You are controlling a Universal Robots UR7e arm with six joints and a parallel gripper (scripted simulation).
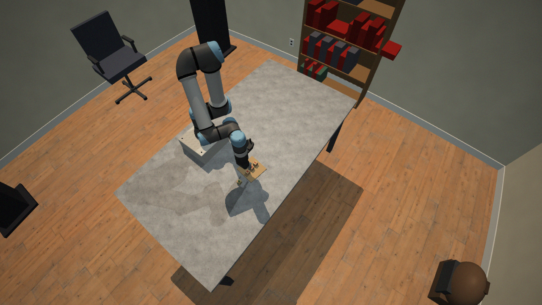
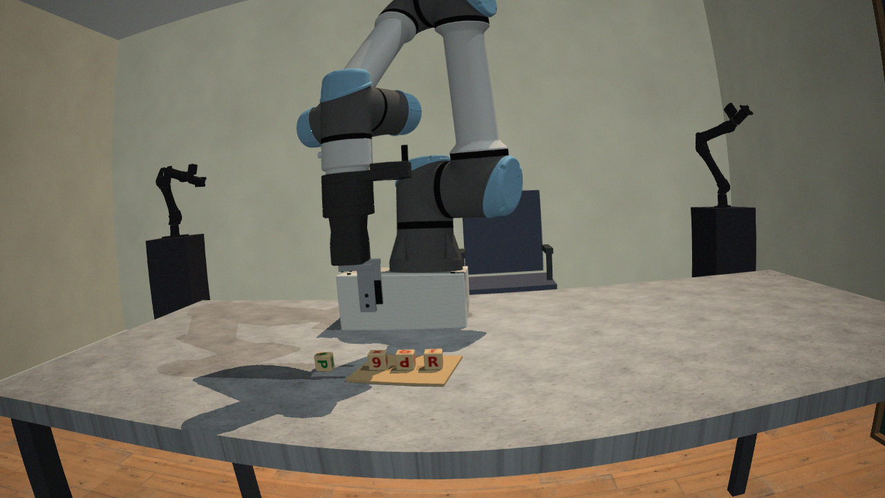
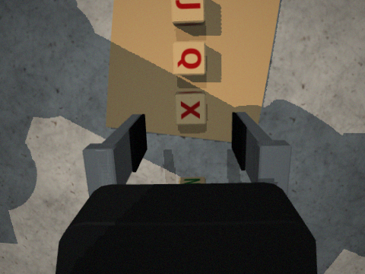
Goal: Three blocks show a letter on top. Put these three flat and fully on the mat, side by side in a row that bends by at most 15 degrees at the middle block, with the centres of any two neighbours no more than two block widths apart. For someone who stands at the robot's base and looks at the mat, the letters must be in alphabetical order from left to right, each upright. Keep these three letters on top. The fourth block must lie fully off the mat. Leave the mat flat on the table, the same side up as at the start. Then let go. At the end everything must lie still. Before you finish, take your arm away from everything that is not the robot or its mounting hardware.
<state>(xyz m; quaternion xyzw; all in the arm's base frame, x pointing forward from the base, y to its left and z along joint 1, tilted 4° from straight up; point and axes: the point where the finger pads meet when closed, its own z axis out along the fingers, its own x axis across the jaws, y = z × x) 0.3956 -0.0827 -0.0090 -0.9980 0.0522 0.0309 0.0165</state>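
Three wooden blocks stand in a straight row on the tan mat: the J block (image 3: pixel 188 5), the Q block (image 3: pixel 190 58) and the X block (image 3: pixel 191 109), red letters on top. The row also shows on the mat (image 2: pixel 405 371) in the exterior view, with the X block (image 2: pixel 377 359) at its left end. The fourth block (image 2: pixel 324 361), with green marks, lies off the mat on the table; in the wrist view only its top edge (image 3: pixel 192 181) shows. My gripper (image 3: pixel 188 131) is open and empty, raised above the mat's near edge, by the X block.
The robot's white base block (image 2: pixel 402 300) stands on the table just behind the mat. The table's front edge (image 2: pixel 433 455) lies a short way beyond the mat. A bookshelf (image 1: pixel 347 41) and a chair (image 1: pixel 111 56) stand off the table.
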